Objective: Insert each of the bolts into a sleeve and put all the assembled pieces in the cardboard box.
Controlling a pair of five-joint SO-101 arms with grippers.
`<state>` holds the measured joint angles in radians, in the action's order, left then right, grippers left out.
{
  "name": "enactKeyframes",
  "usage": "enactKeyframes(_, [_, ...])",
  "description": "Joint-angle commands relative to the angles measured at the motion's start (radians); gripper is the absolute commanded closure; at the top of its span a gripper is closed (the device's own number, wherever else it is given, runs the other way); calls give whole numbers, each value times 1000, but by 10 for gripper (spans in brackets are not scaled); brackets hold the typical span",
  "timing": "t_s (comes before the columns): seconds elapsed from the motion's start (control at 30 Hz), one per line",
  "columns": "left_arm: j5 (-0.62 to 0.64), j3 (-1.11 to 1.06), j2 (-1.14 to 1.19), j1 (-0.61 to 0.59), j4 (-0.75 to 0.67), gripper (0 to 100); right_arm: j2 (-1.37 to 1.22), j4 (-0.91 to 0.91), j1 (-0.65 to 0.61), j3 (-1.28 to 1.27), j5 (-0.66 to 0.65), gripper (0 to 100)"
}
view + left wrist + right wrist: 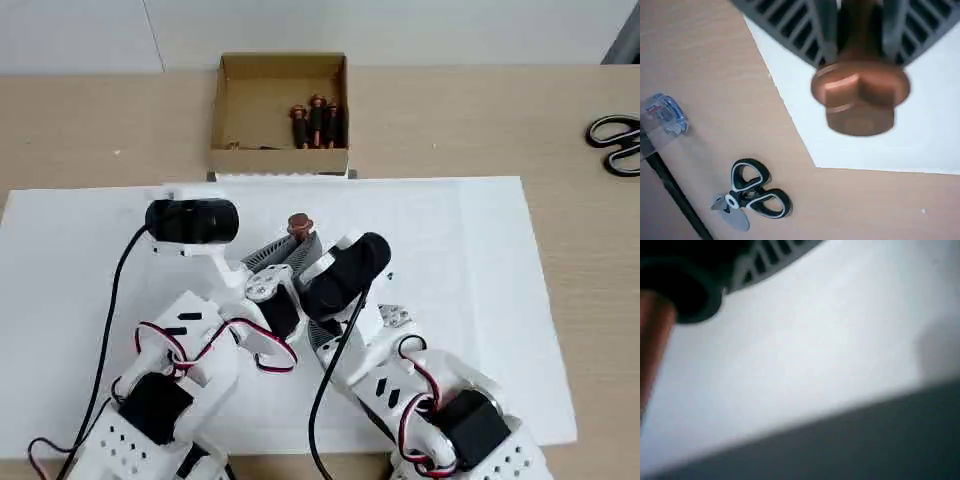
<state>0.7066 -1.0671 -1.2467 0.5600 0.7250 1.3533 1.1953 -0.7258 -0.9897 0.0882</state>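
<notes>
While the left pincer point(860, 47) stands near the centre of the high view, its grey ribbed fingers point(790, 25) are closed narrow on the shank of a copper bolt point(860, 95). The hexagonal head of the bolt sticks out free beyond the fingertips. In the high view this bolt point(300, 224) is above the white sheet point(480, 260), a little below the cardboard box point(280, 160) and apart from it.

At the upper left of the right wrist view, a black sleeve point(690, 300) touches the end of a copper shank point(652, 340). I cannot tell if the shank goes inside. I also cannot tell whether the right pincer is wide or narrow; the right arm point(345, 275) lies just beside the left pincer, lower right of the bolt.

The cardboard box sits on the table point(90, 120) at the upper centre, touching the upper edge of the white sheet. Three assembled pieces point(316, 122) lie side by side in its right part. Black scissors point(615, 145) lie on the table at the right edge, well apart from the box.
</notes>
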Motion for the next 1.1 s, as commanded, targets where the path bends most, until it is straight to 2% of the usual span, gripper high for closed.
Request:
enactKeyframes(0.0, [-3, -2, 2, 44, 38, 994, 8, -15, 50, 83, -46, 995])
enactKeyframes(0.63, [-3, 30, 2, 48, 48, 994, 8, -8, 61, 77, -60, 995])
enactKeyframes(1.07, [-49, 79, 2, 43, 49, 994, 10, -16, 59, 52, -60, 995])
